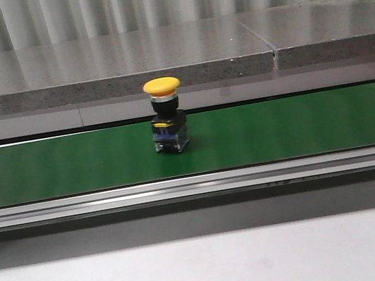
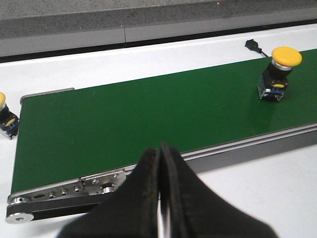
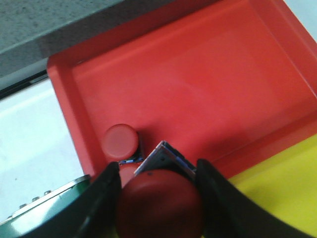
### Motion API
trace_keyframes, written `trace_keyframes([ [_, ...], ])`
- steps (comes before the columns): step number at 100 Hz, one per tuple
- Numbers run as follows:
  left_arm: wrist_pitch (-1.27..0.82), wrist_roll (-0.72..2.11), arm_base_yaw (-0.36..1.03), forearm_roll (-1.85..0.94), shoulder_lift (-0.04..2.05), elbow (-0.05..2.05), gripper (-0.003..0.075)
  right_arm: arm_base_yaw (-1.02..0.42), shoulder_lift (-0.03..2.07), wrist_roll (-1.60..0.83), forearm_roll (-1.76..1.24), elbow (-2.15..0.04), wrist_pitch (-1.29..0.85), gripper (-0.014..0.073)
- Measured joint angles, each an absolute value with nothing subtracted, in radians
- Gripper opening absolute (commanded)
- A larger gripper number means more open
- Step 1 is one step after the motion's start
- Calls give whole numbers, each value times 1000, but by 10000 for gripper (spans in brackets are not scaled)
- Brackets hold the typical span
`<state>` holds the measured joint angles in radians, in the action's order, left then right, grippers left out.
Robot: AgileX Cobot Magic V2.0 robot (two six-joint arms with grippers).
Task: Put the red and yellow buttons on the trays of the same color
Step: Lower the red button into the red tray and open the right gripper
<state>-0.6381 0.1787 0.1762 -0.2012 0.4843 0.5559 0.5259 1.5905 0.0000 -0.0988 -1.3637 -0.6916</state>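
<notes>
The right claw [image 3: 158, 186] gripped a red button [image 3: 159, 207] over the red tray [image 3: 208, 84], beside another red button [image 3: 121, 141] already there, ready to set it down by colour. The left claw [image 2: 161, 198] waited closed and empty short of the belt [image 2: 148, 114], where a yellow button [image 1: 167, 115] stood upright.

second yellow button [image 2: 6, 120] cropped, yellow tray [image 3: 285, 191] cropped
</notes>
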Motion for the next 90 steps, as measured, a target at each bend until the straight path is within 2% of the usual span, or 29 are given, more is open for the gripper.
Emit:
trace_keyframes([
  [45, -638, 179, 176, -201, 484, 556, -20, 554, 1753, 17, -114, -1372, -558, 65],
  [90, -639, 179, 176, -201, 484, 556, -20, 554, 1946, 17, -194, -1483, -526, 65],
])
